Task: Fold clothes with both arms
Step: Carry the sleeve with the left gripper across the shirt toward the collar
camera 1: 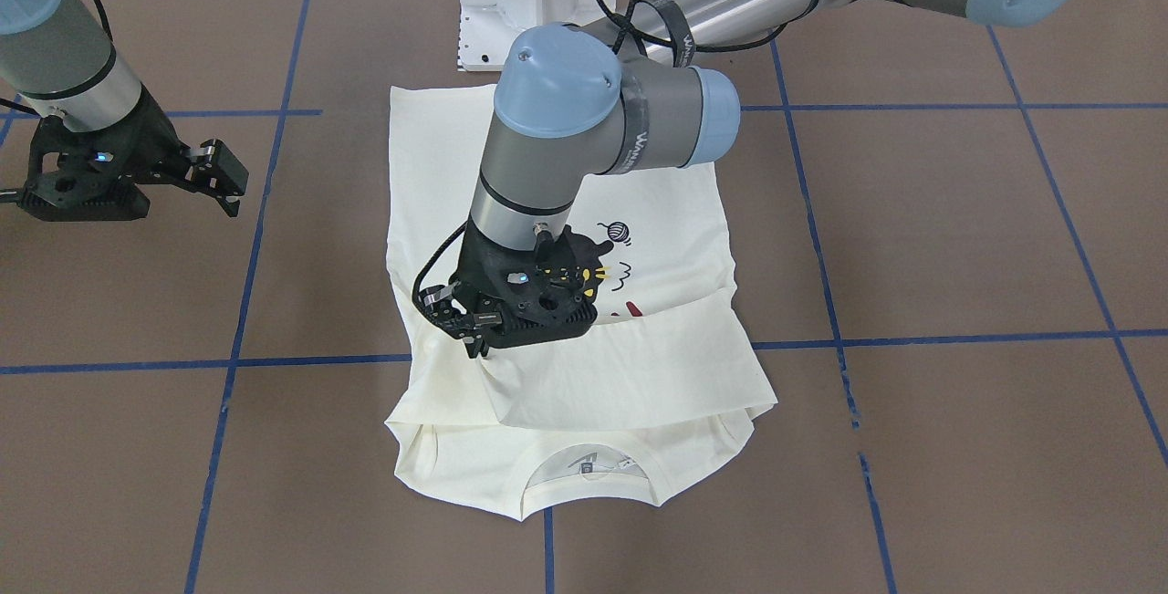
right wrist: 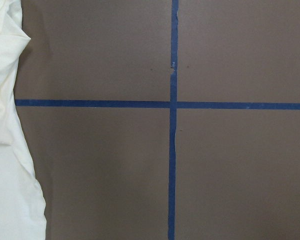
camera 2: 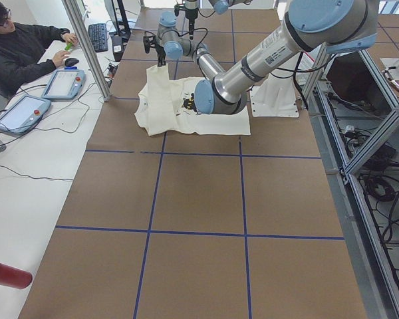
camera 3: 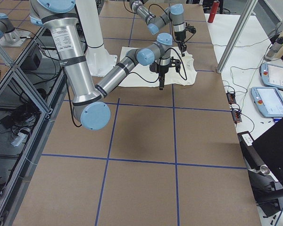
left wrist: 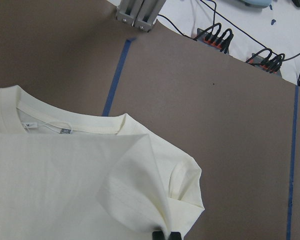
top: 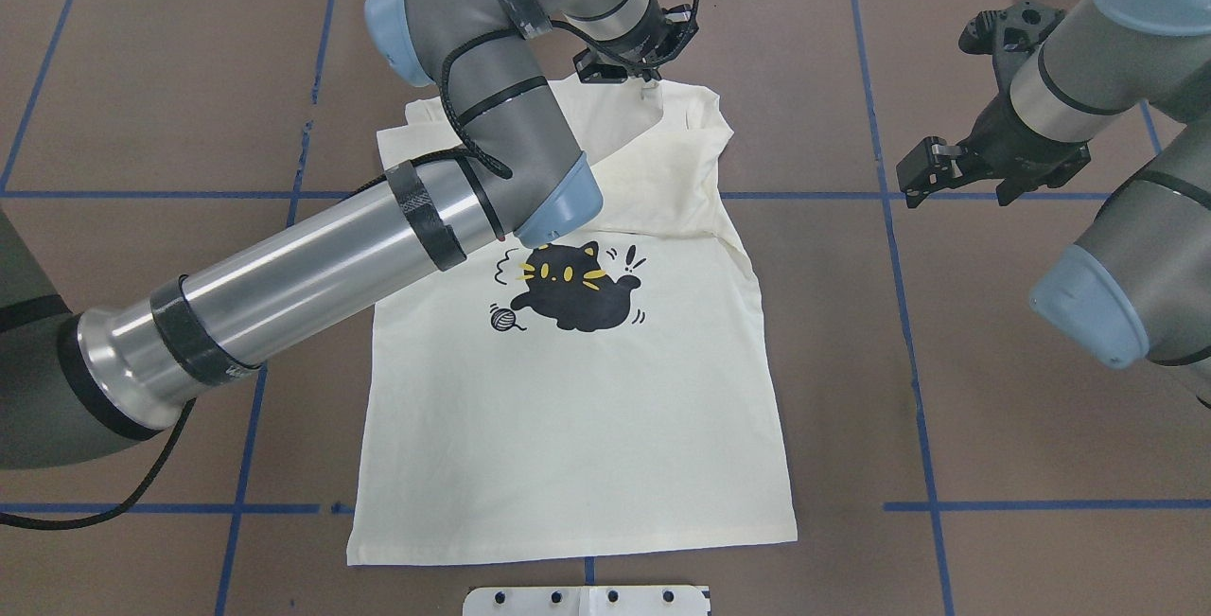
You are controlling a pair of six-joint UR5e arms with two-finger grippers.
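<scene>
Left gripper (camera 1: 473, 338) is closed down tight, fingertips (left wrist: 160, 234) nipping a bunched fold of the sleeve (camera 1: 620, 375); I can't tell from my wrist camera whether it has one layer or several.

The cream T-shirt (top: 568, 427) lies flat on the brown table (camera 1: 958, 238), print side up. Its hem is just in front of the white base block (camera 1: 511, 10) and its collar (left wrist: 75, 131) is at the end farthest from that block. The sleeve is laid as a band across the chest, on the far side of the cat print (top: 572, 290) from the block. My left gripper holds it at that far end, toward the robot's right of the block.

Right gripper (camera 1: 222, 179) hovers with its fingers spread and nothing in them. It is out to the robot's right of the block and well apart from the cloth.

My worries from here:
- If the pinch includes the shirt body, lifting would drag the whole garment and undo the flat lay.
- Nothing pins the cloth, so a sideways pull could slide it or wrinkle it.
- Letting go too high could let the sleeve flop back open.
- The left arm's elbow (top: 558, 204) hangs over the print, and a low sweep could snag fabric.
</scene>
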